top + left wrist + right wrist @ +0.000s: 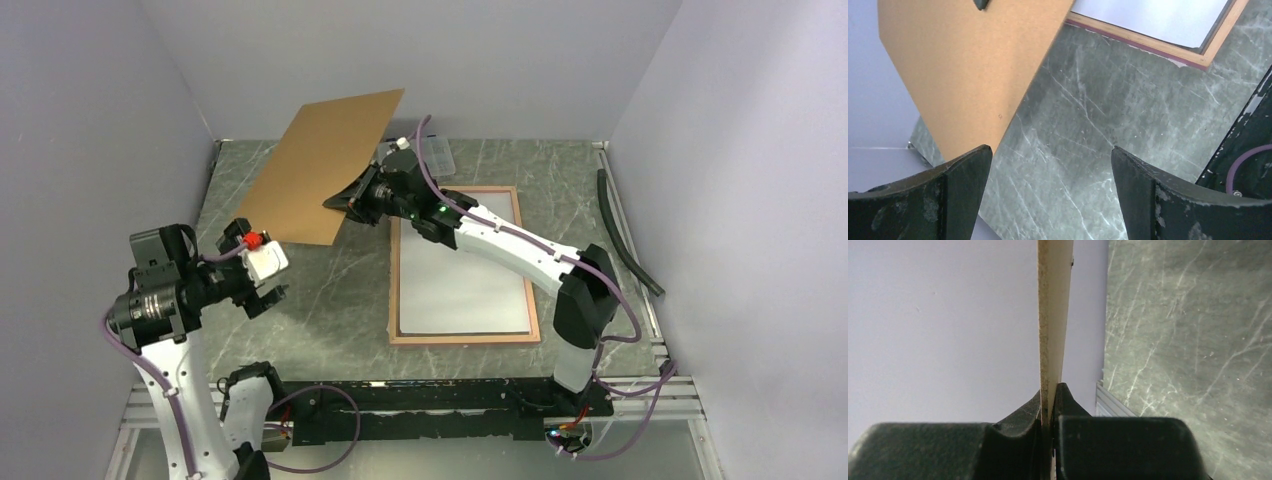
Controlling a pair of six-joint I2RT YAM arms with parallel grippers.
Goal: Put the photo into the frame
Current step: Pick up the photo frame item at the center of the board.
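The frame [465, 339] lies flat on the table right of centre, tan edges up, with a plain white sheet [465, 280] filling its inside. No sea picture shows, and I cannot tell if the white sheet is the photo face down. My right gripper [350, 200] is shut on the brown backing board [320, 170] and holds it tilted in the air at the back left; in the right wrist view the board's edge [1053, 315] sits between the jaws [1050, 395]. My left gripper [264, 296] is open and empty, just below the board's lower corner [963, 75]. The frame's corner [1148, 47] also shows there.
A small clear plastic box [438, 155] sits at the back behind the right wrist. A black hose [625, 230] lies along the table's right edge. Pale walls close in the left, back and right. A black rail [430, 405] runs along the near edge.
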